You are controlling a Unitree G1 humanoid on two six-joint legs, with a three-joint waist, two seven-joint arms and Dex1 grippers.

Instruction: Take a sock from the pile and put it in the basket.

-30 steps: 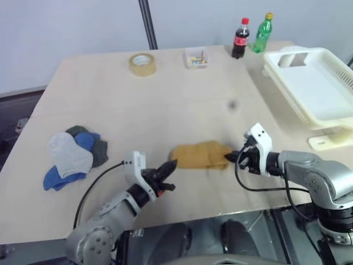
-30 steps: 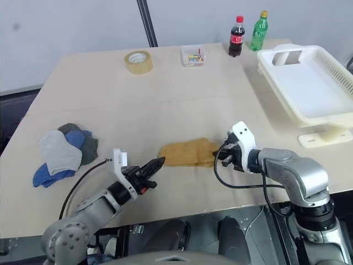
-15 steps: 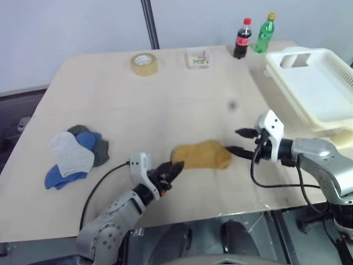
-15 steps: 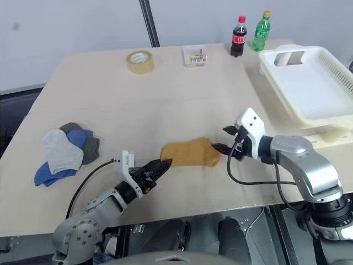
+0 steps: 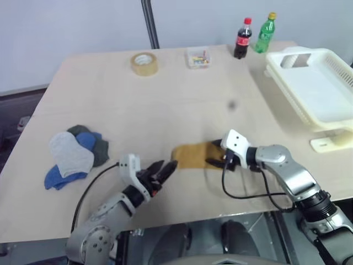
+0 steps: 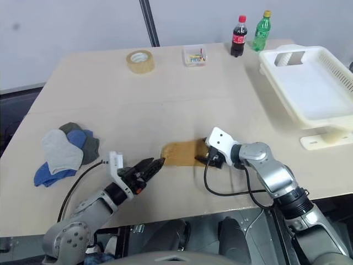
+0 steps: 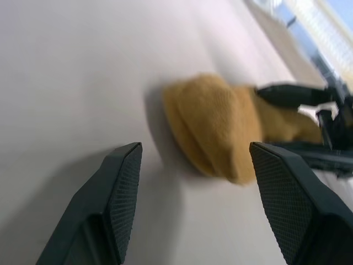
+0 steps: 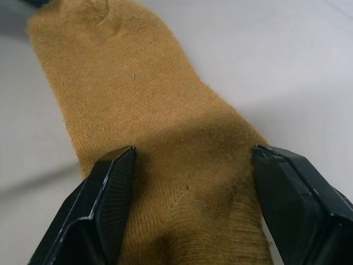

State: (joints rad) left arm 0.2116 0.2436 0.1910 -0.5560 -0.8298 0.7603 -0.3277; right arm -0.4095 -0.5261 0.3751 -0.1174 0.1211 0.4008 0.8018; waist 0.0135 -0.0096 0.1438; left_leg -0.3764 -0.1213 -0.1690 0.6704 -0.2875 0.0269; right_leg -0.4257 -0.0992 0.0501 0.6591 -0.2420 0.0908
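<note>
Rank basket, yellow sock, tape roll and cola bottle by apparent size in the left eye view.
1. Basket
2. Yellow sock, partly hidden by the right arm
3. Tape roll and cola bottle: too alike to rank.

Knitted matt cloth sock point(image 8: 160, 143) on smooth matt table point(image 5: 165, 105).

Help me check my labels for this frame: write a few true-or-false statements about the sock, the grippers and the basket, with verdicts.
1. The mustard sock lies flat on the table. True.
2. The right gripper is shut on the sock. False: its fingers stand open, straddling the sock.
3. The left gripper is open, short of the sock. True.
4. The basket already holds a sock. False: it is empty.
5. The pile sits beside the basket. False: it lies at the table's opposite side.
</note>
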